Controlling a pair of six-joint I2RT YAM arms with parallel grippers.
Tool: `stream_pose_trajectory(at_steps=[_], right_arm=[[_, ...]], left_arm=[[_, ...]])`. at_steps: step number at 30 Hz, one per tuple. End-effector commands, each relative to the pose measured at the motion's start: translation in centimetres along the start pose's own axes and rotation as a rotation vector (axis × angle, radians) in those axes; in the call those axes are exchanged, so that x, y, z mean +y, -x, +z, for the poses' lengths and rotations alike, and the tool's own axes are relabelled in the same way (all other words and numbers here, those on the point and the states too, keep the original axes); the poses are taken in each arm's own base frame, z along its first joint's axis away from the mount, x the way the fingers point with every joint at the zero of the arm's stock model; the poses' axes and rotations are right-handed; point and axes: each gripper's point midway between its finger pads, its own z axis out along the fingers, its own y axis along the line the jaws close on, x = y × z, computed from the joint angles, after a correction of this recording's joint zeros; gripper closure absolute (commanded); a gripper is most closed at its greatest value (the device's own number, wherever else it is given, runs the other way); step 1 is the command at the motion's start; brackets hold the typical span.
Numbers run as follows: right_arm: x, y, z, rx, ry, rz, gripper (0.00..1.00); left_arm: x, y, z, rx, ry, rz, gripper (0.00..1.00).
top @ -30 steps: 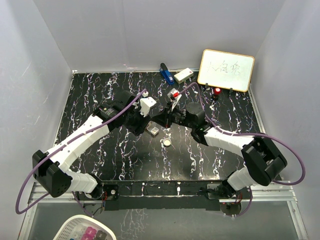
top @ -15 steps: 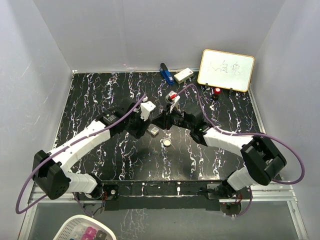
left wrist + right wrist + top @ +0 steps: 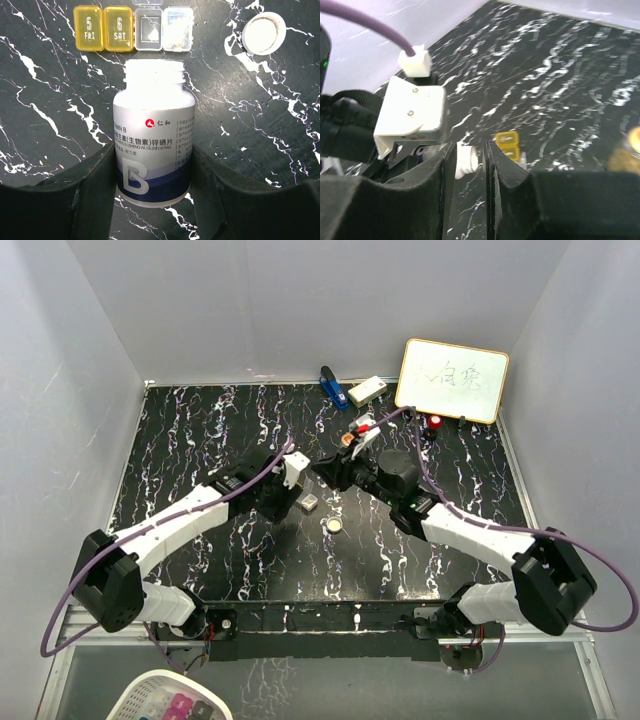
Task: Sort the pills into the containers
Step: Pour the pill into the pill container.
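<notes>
open bottle (image 3: 153, 135) between left fingers (image 3: 95, 187)

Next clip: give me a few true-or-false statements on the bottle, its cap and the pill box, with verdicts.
1. The left gripper holds the bottle. True.
2. The bottle is capped. False: its mouth is open, and the white cap lies on the table.
3. The pill box has its FRI and SAT lids closed. True.
4. The right gripper grips the cap. False: its jaws hold nothing.
</notes>
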Motion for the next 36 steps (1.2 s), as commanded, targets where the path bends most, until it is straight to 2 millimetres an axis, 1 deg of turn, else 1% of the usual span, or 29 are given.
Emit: stream_pose_trajectory(at_steps=[1,4,8,12,16,25,36], right_arm=[[-5.0,1.6,-1.9,-0.098,-0.312,0.019,0.75],[-7.1,0.8,-3.1,-0.100,-0.438,0.035,0.76],[-8.4,0.0,-4.3,-0.099,-0.515,0.041,0.76],[-8.8,-0.6,-4.6,-0.088,-0.534,0.037,0.76],[-9.3,-1.8,-4.6,-0.060,-0.556,0.045,0.76],[-10.0,-4.1,-4.7,-0.015,-0.578,0.073,0.77],[-10.0,-4.2,-4.9,-0.020,-0.579,0.071,0.77]], left_arm=[[0.6,1.4,0.2,0.003,0.030,-0.011,1.00],[0.5,1.1,1.1,0.040,0.024,-0.008,1.00],[0.8,0.9,2.0,0.082,0.035,-0.003,1.00],[1.2,1.0,2.6,0.095,0.046,-0.008,1.00],[1.4,1.1,3.1,0.123,0.047,-0.009,1.00],[1.7,0.5,3.8,0.204,0.045,-0.002,1.00],[1.5,0.6,4.2,0.246,0.024,0.008,1.00]])
